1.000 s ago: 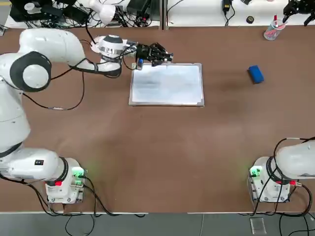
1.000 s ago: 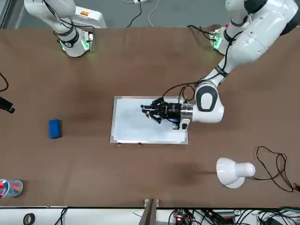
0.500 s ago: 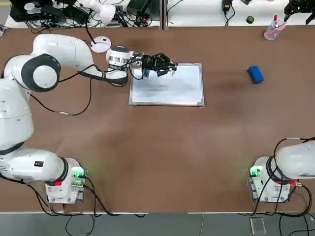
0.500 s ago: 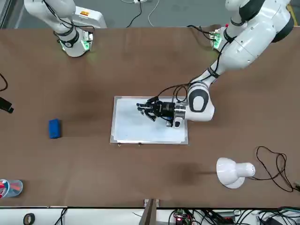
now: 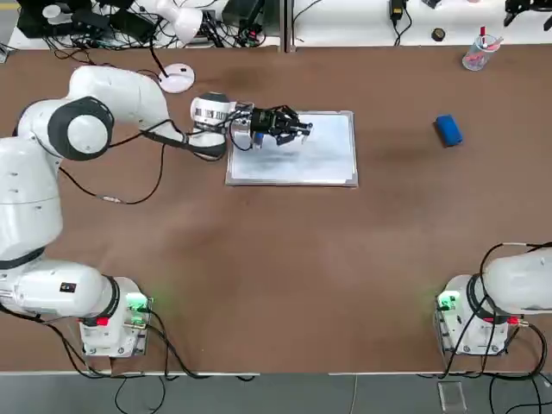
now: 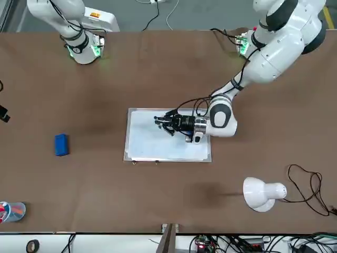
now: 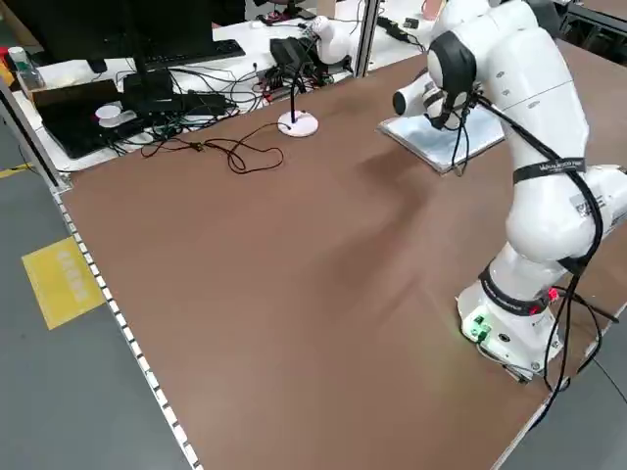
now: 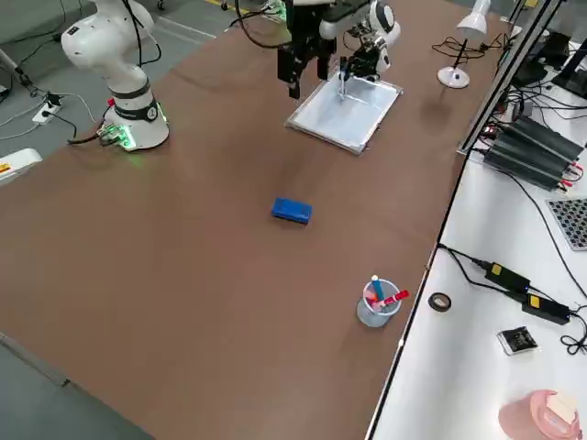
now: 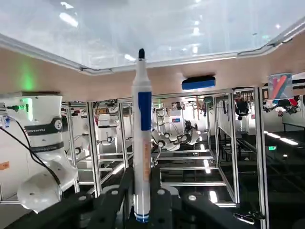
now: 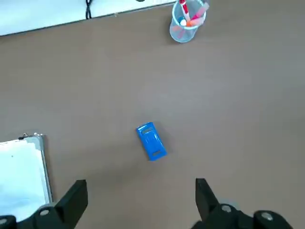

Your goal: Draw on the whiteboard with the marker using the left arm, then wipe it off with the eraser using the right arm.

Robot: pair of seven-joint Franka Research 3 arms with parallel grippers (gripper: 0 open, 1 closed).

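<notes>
Left gripper (image 9: 142,191), over the flat silver-framed whiteboard (image 9: 157,28), clamps the slim white marker (image 9: 142,143), dark tip exposed for drawing; right gripper (image 10: 142,202), fingers apart (presumably for erasing), rises

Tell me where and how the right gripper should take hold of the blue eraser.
Best to come straight down with the open right gripper and pinch the eraser across its narrow width, near mid-length, one finger along each long side. It is an oblong block lying alone on the table, slightly turned, so the fingers should probably turn to match its long edges.
</notes>
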